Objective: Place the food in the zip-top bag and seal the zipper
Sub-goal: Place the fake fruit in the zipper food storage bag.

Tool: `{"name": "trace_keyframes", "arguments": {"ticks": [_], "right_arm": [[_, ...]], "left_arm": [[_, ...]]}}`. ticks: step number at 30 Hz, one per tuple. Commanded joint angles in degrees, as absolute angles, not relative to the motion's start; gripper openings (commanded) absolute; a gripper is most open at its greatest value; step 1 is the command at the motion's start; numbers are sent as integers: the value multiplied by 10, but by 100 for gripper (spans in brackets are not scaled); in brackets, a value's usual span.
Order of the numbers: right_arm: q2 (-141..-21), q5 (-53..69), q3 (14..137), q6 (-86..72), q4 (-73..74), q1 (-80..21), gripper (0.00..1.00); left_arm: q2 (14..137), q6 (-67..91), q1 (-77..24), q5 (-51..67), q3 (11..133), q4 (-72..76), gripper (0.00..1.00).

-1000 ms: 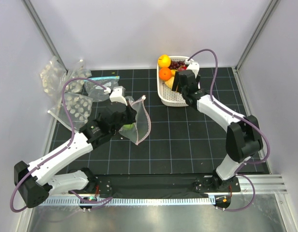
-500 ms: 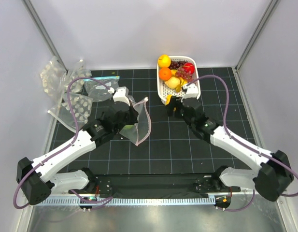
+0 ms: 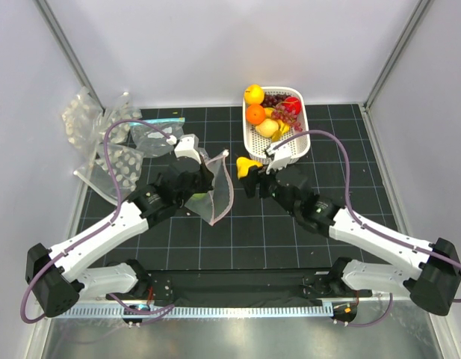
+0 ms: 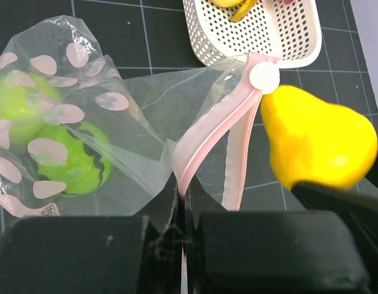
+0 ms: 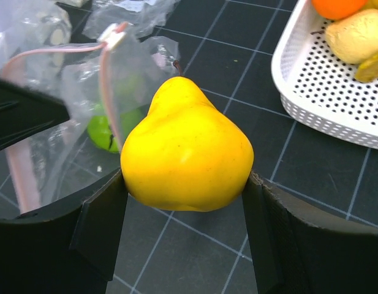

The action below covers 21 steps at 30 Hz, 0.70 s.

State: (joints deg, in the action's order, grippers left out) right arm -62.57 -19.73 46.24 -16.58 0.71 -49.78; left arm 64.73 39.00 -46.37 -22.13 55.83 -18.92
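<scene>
- The left gripper [image 4: 182, 208] is pinched tight on the near lip of the zip-top bag [image 4: 115, 122], right on the zipper [image 4: 213, 131]. It holds the mouth up, and the pouch hangs beyond its fingertips with green fruit [image 4: 72, 165] already inside.
- The right gripper [image 5: 185, 184] is clamped on a yellow pear [image 5: 185, 147], jaws spread wide around its belly. The bag's mouth lies just ahead of this gripper, a little to its left.
- Only one lip is held and the far lip hangs free. If the pear meets that lip first, it will likely fold it inward and shut the opening, or shove the whole bag away.
- The mouth looks narrower than the pear, though how far it really gapes is hard to judge from these views.
- The film is thin and slick, so a hard push from the pear could drag the lip out of the left gripper's pinch and drop the bag with its fruit.
- The pear is smooth and gripped at its widest part, so a knock against the zipper could squirt it out onto the table.
- The right gripper's spread fingers may snag the film going in, or pull it out with them on leaving.
</scene>
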Motion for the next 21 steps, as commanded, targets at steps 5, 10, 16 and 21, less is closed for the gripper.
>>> {"name": "trace_keyframes", "arguments": {"ticks": [5, 10, 16, 21], "right_arm": [[-578, -176, 457, -106, -45, -550, 44], [-559, -141, 439, -79, -79, -585, 43], [-580, -115, 437, -55, -99, -618, 43], [-632, -131, 451, -59, -104, -626, 43]], "left_arm": [[642, 387, -460, -247, 581, -178, 0], [642, 386, -460, -251, 584, -182, 0], [636, 388, -461, -242, 584, -185, 0], [619, 388, -460, -237, 584, -188, 0]]}}
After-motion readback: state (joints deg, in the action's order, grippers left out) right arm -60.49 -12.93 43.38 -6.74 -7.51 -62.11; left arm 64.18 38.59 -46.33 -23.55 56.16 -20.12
